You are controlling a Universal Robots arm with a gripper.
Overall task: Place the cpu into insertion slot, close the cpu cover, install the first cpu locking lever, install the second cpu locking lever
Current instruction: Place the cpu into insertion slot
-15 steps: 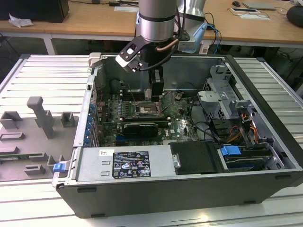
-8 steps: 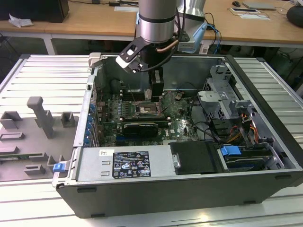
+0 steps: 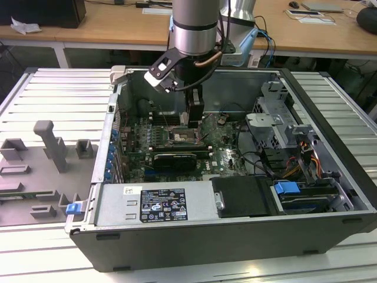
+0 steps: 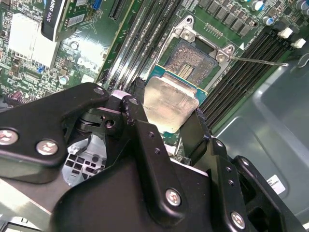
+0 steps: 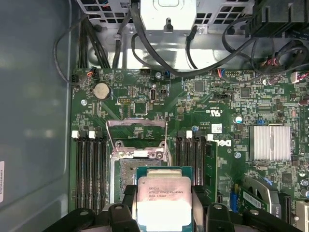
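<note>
My gripper (image 5: 164, 202) is shut on the cpu (image 5: 164, 197), a small square chip with a silver-grey top, pinched by its two side edges. In both wrist views the chip (image 4: 169, 104) hovers just off one edge of the insertion slot (image 4: 189, 59), partly overlapping it. The slot's dark pin field (image 5: 123, 175) lies bare. The cpu cover (image 5: 136, 129) stands swung up at the slot's far end. A thin locking lever (image 4: 258, 61) sticks out beside the slot. In the exterior view the gripper (image 3: 194, 115) hangs inside the open case, right above the slot (image 3: 182, 137).
Long black memory slots (image 5: 91, 169) flank the socket on both sides. A finned heatsink (image 5: 270, 142) and cable bundles (image 5: 159, 53) lie nearby. The case walls, power supply (image 3: 154, 203) and drive cage (image 3: 274, 118) hem in the board. Grey fixtures (image 3: 50, 147) stand on the table outside.
</note>
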